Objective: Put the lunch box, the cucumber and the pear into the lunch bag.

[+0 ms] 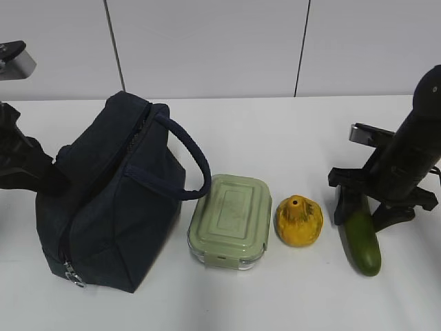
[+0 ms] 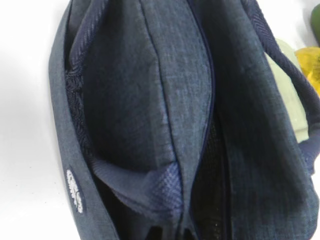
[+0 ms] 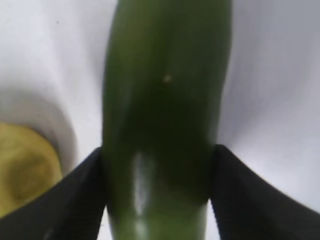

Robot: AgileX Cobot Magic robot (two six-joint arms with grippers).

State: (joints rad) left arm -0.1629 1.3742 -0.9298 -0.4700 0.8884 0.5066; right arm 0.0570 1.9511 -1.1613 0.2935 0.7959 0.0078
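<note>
The navy lunch bag (image 1: 110,200) stands at the left with its handle (image 1: 196,162) looped toward the sage-lidded lunch box (image 1: 231,221). The yellow pear (image 1: 299,221) sits right of the box. The dark green cucumber (image 1: 364,245) lies on the table at the right. My right gripper (image 1: 362,217) straddles its far end, and both fingers press its sides in the right wrist view (image 3: 159,200). My left gripper (image 1: 41,176) is against the bag's left end. Bag fabric (image 2: 150,100) fills the left wrist view and bunches to a pinch at the bottom centre (image 2: 185,232). The fingers are mostly hidden.
The white table (image 1: 275,131) runs back to a grey panelled wall. The pear (image 3: 25,170) shows close to the left of the cucumber (image 3: 165,100). The lunch box (image 2: 292,95) and pear (image 2: 311,62) lie beyond the bag's right side.
</note>
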